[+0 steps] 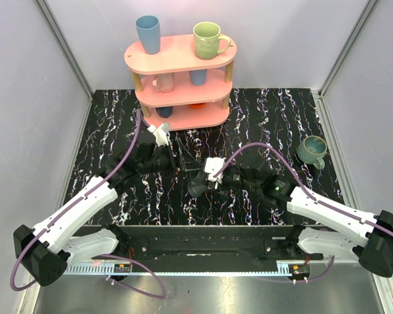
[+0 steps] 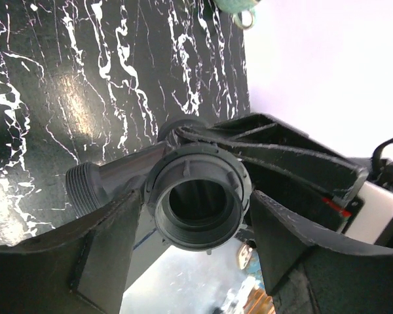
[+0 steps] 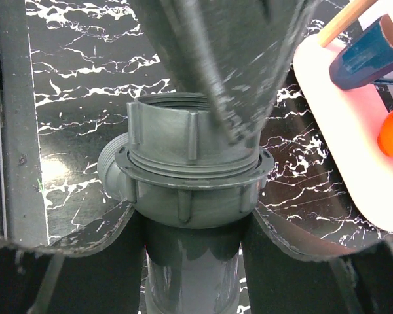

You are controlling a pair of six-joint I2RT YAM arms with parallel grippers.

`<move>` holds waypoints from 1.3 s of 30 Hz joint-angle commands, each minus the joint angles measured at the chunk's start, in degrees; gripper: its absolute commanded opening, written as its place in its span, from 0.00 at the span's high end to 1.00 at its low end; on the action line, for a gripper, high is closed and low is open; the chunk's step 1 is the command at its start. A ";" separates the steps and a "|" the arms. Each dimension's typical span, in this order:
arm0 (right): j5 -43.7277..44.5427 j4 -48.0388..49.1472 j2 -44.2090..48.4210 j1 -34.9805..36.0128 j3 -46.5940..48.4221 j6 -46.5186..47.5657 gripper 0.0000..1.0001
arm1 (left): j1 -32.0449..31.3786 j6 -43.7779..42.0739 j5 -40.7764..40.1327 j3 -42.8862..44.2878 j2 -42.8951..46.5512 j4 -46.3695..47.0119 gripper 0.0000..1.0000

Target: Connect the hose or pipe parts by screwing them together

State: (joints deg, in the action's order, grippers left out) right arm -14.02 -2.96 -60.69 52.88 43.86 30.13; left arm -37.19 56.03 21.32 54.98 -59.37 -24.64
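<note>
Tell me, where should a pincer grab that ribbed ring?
Take the ribbed ring by its outer rim, a finger either side, approaching square to its open mouth. Its raised ribs should stop slipping, and the right pincer clamps the tube below.

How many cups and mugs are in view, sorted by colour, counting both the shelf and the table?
Blue: 3 (top-tier cup, middle-tier cup, bottom-tier cup, partly hidden)
Green: 1 (green mug)
Pink: 1 (pink mug)
Orange: 1 (orange vessel, mostly hidden)
Teal: 1 (teal mug, on the table)
Total: 7
</note>
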 commanded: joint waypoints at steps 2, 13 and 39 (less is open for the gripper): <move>0.13 -0.20 -0.75 0.47 4.57 -1.56 1.00 | -1.57 -7.07 4.43 -2.07 0.40 4.34 0.31; -10.47 -3.61 -1.72 0.47 8.61 -6.13 1.00 | -1.57 -35.16 11.16 -10.32 3.99 20.46 0.67; -9.46 -8.12 4.44 -0.24 6.86 -3.60 1.00 | -1.57 -41.08 5.17 -14.65 22.82 20.61 0.01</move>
State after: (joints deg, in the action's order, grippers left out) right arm -31.75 -15.33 -56.42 52.36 49.19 23.22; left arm -38.98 -6.74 39.64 39.18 -38.02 -6.70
